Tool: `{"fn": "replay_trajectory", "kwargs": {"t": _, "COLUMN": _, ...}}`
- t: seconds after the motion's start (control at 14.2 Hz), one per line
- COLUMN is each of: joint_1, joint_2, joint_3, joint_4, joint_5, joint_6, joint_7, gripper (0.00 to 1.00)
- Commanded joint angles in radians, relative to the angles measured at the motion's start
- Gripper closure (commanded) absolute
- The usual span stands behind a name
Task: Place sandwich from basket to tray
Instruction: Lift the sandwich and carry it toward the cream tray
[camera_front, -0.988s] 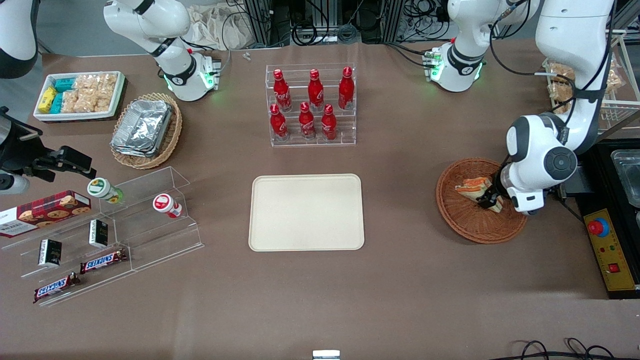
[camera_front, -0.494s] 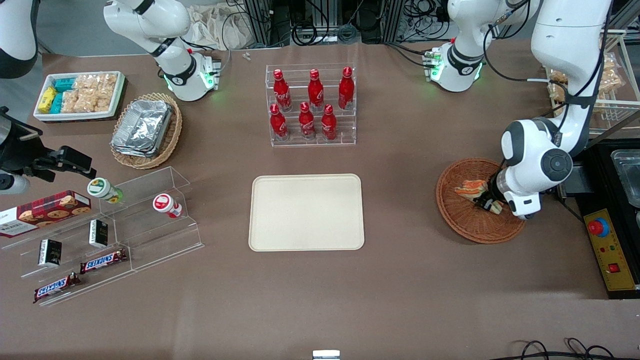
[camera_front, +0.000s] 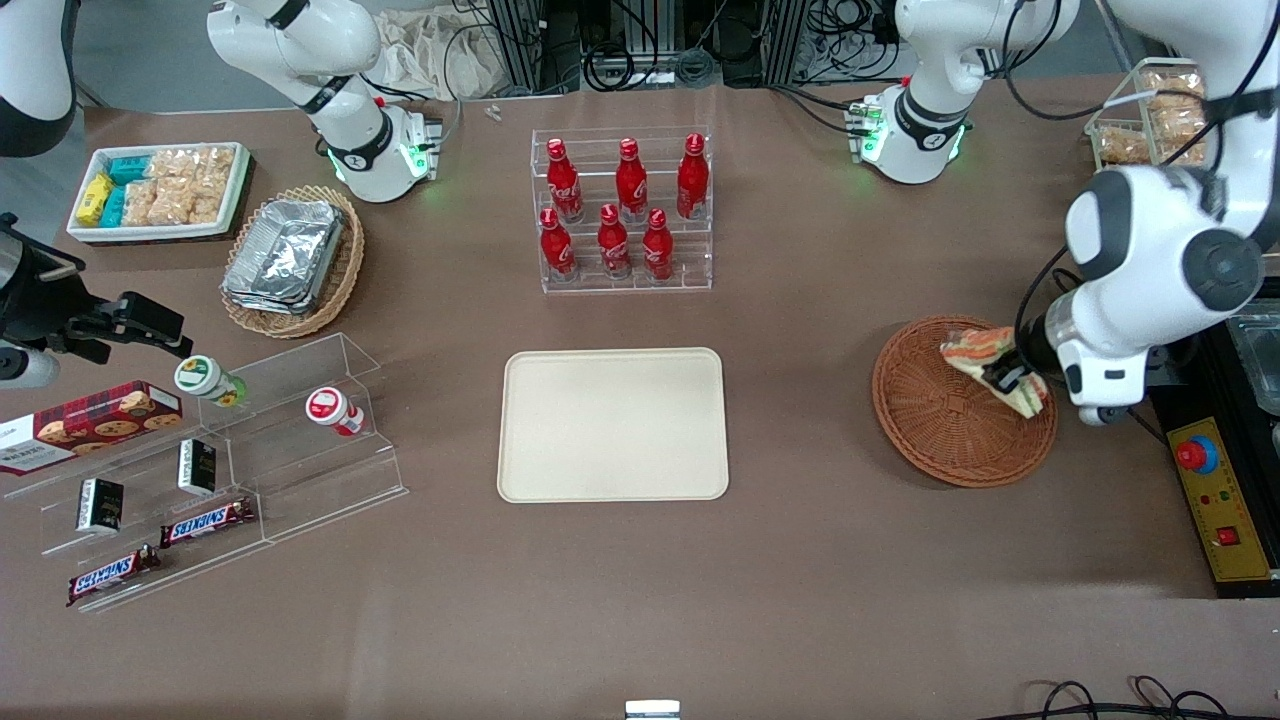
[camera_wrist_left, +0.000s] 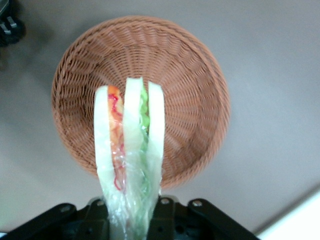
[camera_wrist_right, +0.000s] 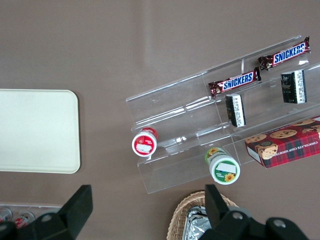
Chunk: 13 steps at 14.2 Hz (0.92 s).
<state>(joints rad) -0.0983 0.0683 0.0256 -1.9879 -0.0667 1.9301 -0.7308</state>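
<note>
Left wrist view: tool (camera_wrist_left: 131, 212) clamps the sandwich (camera_wrist_left: 129, 150), lifted clear above the basket (camera_wrist_left: 200, 90). Step in hand: carry. Next move: travel across the desk (camera_front: 800, 560) to the bare tray (camera_front: 612, 424), lower, release.

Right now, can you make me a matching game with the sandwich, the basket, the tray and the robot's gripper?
Things:
1. sandwich
2. basket
3. tray
4. gripper

States:
A. flat, cream, nothing on it
B. shut on the food, above the woven rim
C. round, reddish-brown, nothing lying in it
D. lifted, white bread with orange and green layers

Pairs: 1-D, 2-C, 3-A, 4-B
</note>
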Motion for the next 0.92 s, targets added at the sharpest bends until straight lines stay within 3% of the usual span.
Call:
{"fn": "replay_trajectory", "kwargs": {"t": 0.0, "joint_1": -0.004, "joint_2": 0.016, "joint_3": -0.111, "joint_4": 0.106, "joint_5": -0.001, "joint_6": -0.091, "joint_7": 0.057, "gripper": 1.00}}
{"fn": "replay_trajectory", "kwargs": {"t": 0.21, "joint_1": -0.012, "joint_2": 0.047, "joint_3": -0.300, "joint_4": 0.127, "joint_5": 0.031, "joint_6": -0.066, "joint_7": 0.060, "gripper": 1.00}}
{"fn": "replay_trajectory", "kwargs": {"t": 0.35, "joint_1": -0.056, "joint_2": 0.077, "joint_3": -0.410, "joint_4": 0.126, "joint_5": 0.167, "joint_6": 0.004, "joint_7": 0.053, "gripper": 1.00}}
{"fn": "replay_trajectory", "kwargs": {"t": 0.56, "joint_1": -0.144, "joint_2": 0.172, "joint_3": -0.441, "joint_4": 0.176, "joint_5": 0.186, "joint_6": 0.088, "joint_7": -0.007, "gripper": 1.00}}
{"fn": "replay_trajectory", "kwargs": {"t": 0.85, "joint_1": -0.224, "joint_2": 0.420, "joint_3": -0.441, "joint_4": 0.391, "joint_5": 0.200, "joint_6": 0.096, "joint_7": -0.005, "gripper": 1.00}}
